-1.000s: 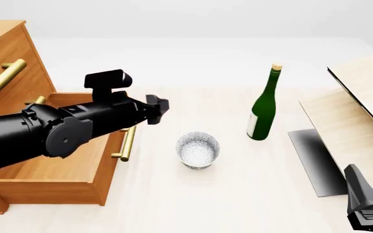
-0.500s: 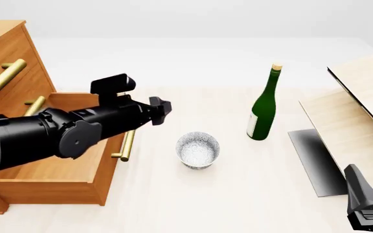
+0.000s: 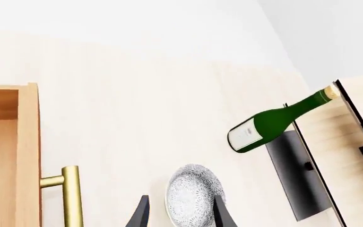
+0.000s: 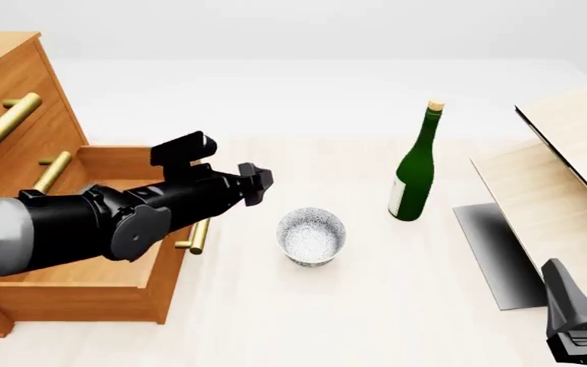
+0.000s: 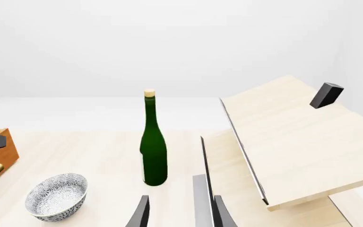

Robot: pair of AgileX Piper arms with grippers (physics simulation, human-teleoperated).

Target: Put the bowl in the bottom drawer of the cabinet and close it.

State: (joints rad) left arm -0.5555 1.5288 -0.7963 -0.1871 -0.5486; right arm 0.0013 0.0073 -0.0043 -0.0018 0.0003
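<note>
The cabinet (image 4: 8, 115) stood at far left with its bottom drawer (image 4: 79, 267) pulled out and empty. The left gripper (image 4: 257, 182) hovered above the table between drawer and bowl (image 4: 311, 236), jaws parted, holding nothing. The bowl sat upright on the table, left of the green bottle (image 4: 413, 170). Glossy, rigid, probably light and slippery; pinching one rim wall looked best. The right gripper (image 5: 178, 213) sat idle and open.
</note>
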